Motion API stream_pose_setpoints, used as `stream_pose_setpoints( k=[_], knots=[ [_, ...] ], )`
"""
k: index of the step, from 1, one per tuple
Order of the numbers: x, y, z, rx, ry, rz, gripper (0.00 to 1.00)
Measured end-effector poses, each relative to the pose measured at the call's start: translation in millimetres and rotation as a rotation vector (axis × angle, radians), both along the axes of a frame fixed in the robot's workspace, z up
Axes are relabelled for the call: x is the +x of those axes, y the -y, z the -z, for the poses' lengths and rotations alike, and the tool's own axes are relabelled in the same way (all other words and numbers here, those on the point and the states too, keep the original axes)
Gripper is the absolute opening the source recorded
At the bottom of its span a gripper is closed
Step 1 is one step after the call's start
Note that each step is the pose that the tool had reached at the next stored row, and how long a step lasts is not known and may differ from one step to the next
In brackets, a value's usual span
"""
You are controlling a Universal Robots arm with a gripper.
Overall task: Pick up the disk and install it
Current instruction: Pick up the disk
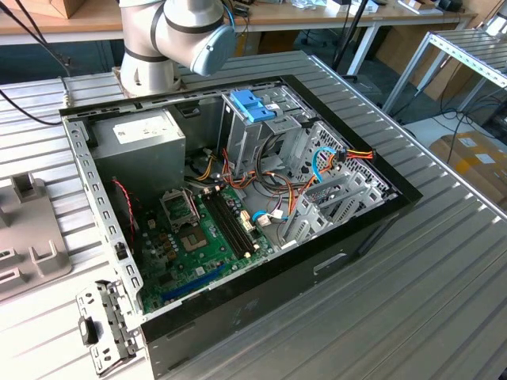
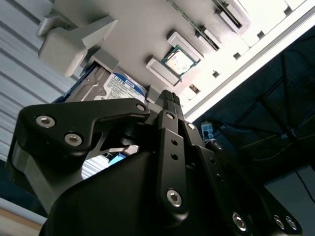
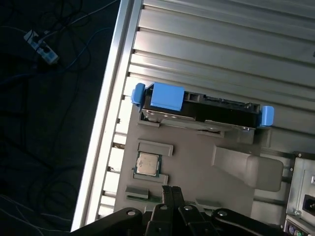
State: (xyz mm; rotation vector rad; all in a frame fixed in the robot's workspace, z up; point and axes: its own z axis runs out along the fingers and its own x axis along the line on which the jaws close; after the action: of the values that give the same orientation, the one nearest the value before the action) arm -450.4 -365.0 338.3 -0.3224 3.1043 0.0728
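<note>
While the black gripper [image 3: 171,190] hangs apart, jaws seemingly closed on nothing, the flat grey metal disk [image 3: 202,112] with blue rails rests on the pale grey plastic tray [image 3: 197,157] ahead; its long axis lies crosswise to the jaws.

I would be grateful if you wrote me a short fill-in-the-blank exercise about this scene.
1. The disk has ____ side rails.
2. The gripper has its jaws ____, holding nothing.
3. The circuit board inside the open computer case is ____.

Missing words: blue; shut; green.
</note>
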Motion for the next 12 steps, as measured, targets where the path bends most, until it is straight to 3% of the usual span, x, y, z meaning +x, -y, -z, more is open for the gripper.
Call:
stream_pose_setpoints(
  k=[12],
  knots=[
    [0.0, 0.0, 0.0, 0.0, 0.0, -0.099, 0.11]
  ],
)
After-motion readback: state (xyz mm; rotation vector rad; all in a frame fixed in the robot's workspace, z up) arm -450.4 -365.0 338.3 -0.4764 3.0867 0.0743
